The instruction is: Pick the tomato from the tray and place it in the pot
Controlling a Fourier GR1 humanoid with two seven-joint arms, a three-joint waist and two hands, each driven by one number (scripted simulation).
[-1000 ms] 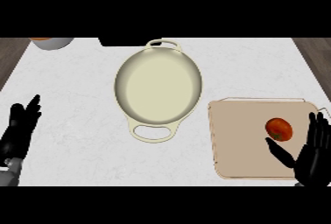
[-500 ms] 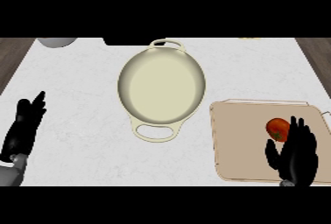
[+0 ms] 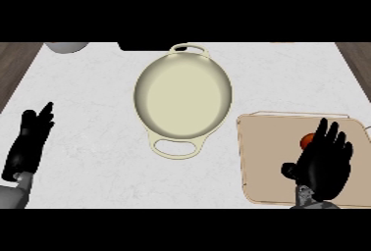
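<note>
At the near left of the counter (image 3: 94, 98) the left hand (image 3: 29, 144) rests with its fingers straight and together, pointing away, holding nothing. Far left, a grey bowl (image 3: 66, 47) sits half out of view at the edge. In the middle stands the pot (image 3: 182, 98), a cream oval with a loop handle at its near end and another at its far end; nothing lies inside it. To the right and nearer, just beside the pot's near handle, lies the tan tray (image 3: 264, 162). The right hand (image 3: 322, 164) is over the tray with its fingers spread and straight, gripping nothing. The tomato (image 3: 308, 140) lies on the tray, mostly hidden behind those fingers (only a red sliver shows at their left side).

The step in hand looks like the reach for the tomato: the hand is above it but has not closed. Next, I judge, the fingers must come down round the tomato and curl on it, then lift it and carry it left and farther away to the pot's mouth.
</note>
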